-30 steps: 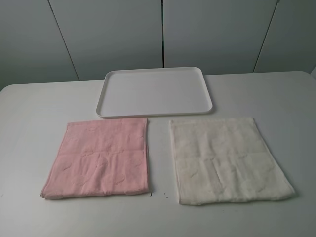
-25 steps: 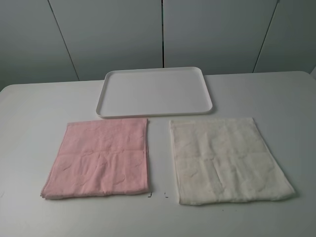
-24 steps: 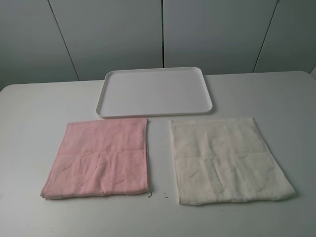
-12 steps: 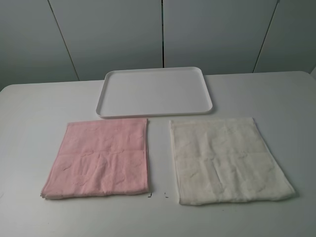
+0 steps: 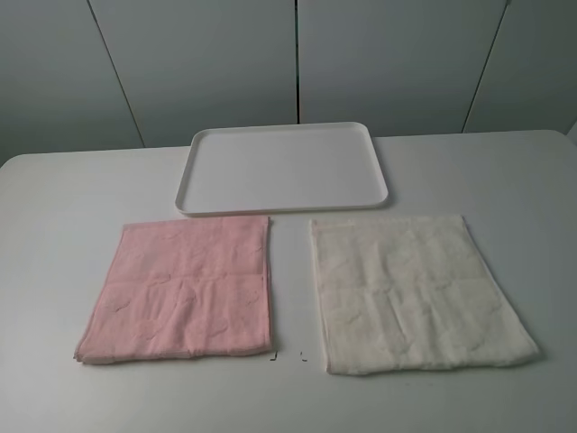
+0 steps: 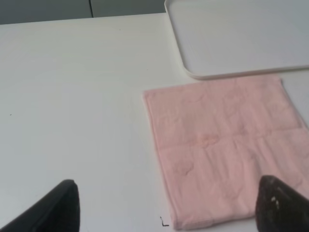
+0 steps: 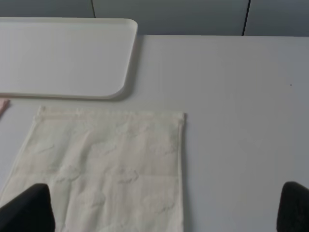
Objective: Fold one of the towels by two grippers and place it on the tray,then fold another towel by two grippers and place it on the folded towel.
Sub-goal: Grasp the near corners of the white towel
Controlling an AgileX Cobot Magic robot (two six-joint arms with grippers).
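The cream towel [image 5: 415, 290] lies flat on the table at the front right, also in the right wrist view [image 7: 106, 164]. To its left the pink towel [image 5: 185, 287] lies flat, seen as well by the left wrist camera [image 6: 227, 150]. Behind both sits the white tray [image 5: 281, 200], bare, with its rim showing in both wrist views [image 6: 193, 72] [image 7: 126, 72]. Neither gripper shows in the high view. My left gripper [image 6: 169, 205] hangs open above the pink towel's near corner. My right gripper [image 7: 166, 210] hangs open above the cream towel's near edge. Nothing is between either pair of fingers.
The white table [image 5: 63, 207] reaches to the grey panelled wall [image 5: 297, 63] behind. Two small dark marks [image 5: 273, 356] sit on the tabletop between the towels' front corners.
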